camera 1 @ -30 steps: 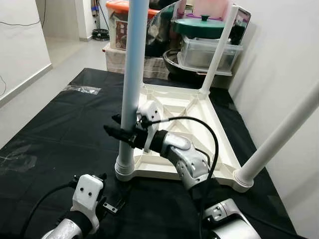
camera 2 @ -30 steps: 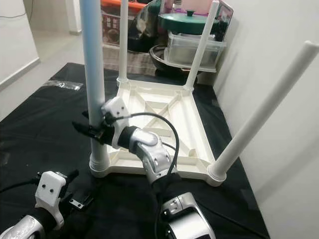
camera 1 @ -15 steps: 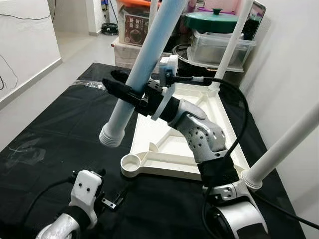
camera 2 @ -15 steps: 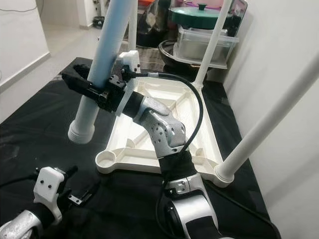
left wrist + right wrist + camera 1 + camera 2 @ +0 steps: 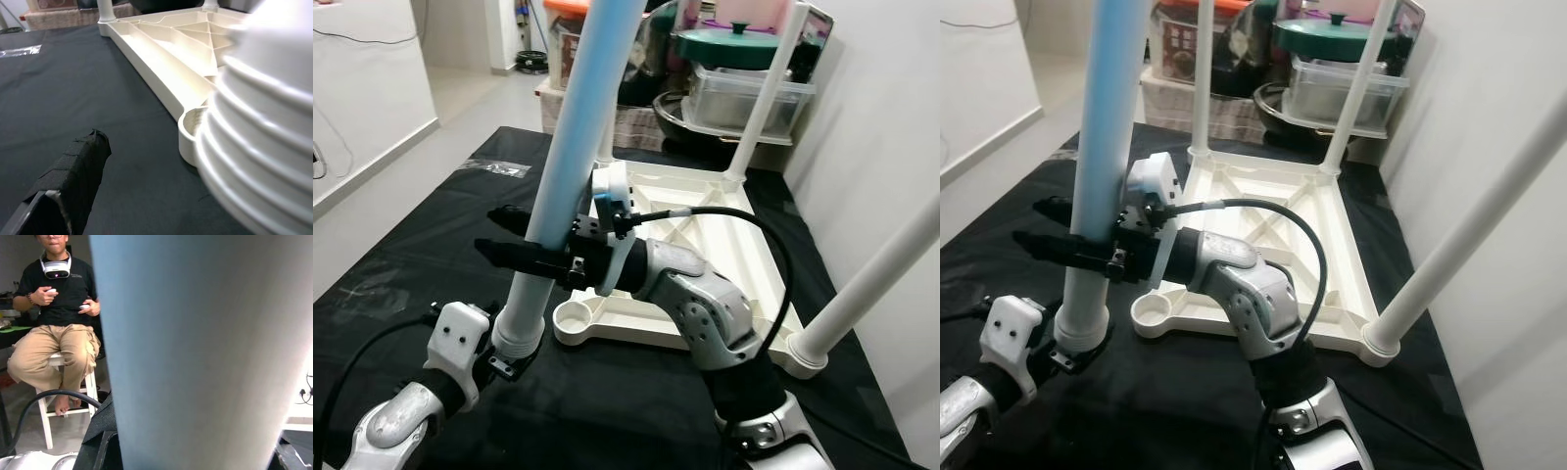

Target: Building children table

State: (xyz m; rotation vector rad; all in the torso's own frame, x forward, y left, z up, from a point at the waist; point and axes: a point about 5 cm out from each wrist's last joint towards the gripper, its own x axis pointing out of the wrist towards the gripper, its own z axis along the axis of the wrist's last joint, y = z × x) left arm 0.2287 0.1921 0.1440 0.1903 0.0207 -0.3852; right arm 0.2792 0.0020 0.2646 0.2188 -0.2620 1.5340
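1 tabletop [image 5: 705, 211], 4 legs [image 5: 570, 147], 2 hands [image 5: 524, 257], 1 person [image 5: 58, 318].

White table leg [image 5: 570, 137] pulled from its corner socket [image 5: 572, 316], now beside tabletop, left gripper [image 5: 505, 363] risen to its base

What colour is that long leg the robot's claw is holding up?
White, like the legs already fitted. The table leg held by the right claw shows best in the left eye view.

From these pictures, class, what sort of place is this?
Probably a home storage corner used as a workspace: stacked plastic storage boxes, a green-lidded pot, and an upturned children's table on black floor sheeting.
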